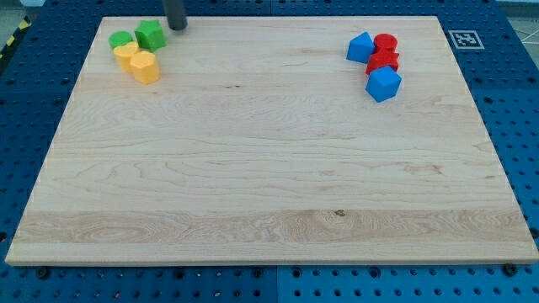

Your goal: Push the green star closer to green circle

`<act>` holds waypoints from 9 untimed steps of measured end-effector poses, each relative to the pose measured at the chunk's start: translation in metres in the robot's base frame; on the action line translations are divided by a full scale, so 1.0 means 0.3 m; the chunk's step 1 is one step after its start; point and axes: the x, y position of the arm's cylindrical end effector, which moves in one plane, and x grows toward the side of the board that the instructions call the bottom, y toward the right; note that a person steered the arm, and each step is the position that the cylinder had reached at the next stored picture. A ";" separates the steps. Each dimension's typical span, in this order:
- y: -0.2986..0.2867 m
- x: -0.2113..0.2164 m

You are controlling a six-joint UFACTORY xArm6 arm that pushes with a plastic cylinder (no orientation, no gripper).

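Green star-shaped block (151, 35), glossy and faceted, near the top left corner of the pale wooden bench (269, 168). It does not quite touch the green round block (121, 39) on the view's left; a narrow gap still separates the two. Just below them lie two yellow blocks: one (126, 55) pressed against the green pair, the other (146, 66) toward the view's bottom right of it; their exact shapes cannot be made out. My tip (177, 28), the lower end of a dark straight rod, stands just to the view's right of the green star, slightly above it, with a small gap. There are no jaws on this rod. Well apart, near the top right, a second cluster: a blue block (360, 47), a red round block (385, 42), a red block (383, 61) and a blue faceted block (383, 84), all touching. A square black-and-white marker (463, 39) lies off the bench, just right of its top right corner. The bench shows horizontal wood grain.
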 end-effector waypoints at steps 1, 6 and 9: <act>-0.096 0.001; 0.155 0.080; 0.016 0.076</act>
